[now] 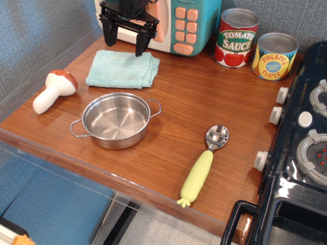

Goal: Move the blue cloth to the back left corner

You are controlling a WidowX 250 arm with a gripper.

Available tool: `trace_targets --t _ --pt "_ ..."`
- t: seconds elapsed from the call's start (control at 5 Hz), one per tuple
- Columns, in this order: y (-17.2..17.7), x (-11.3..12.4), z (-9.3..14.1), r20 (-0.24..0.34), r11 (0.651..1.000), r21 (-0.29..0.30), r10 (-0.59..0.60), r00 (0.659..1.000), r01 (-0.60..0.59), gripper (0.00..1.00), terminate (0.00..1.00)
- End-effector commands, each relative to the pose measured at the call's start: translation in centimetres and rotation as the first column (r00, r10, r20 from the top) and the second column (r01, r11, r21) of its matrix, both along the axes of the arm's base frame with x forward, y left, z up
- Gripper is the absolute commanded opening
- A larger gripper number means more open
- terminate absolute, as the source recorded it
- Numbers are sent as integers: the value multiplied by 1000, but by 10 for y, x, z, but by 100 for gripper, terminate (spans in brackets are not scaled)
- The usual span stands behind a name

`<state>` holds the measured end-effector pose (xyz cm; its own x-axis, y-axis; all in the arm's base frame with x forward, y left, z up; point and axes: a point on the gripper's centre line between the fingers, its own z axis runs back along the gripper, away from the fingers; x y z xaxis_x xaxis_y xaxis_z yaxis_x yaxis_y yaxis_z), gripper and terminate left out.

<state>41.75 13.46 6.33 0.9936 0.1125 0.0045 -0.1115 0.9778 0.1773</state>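
- In front of the blue cloth, I see the steel pan [116,120]; the toy mushroom [53,90] lies to the cloth's front left.
- The blue cloth [122,68] lies flat and folded, just in front of the toy microwave [176,23], near the back left corner [94,47].
- I judge it light, soft and floppy; it should bunch when pinched, so I'd take a folded edge or pinch straight down mid-cloth.
- Behind the cloth, my gripper [125,45] hangs above its back edge, fingers spread, holding nothing.
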Motion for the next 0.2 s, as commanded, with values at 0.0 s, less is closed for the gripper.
trace_targets --t 0.0 --pt "-2 9 44 100 1000 30 -9 995 6 100 100"
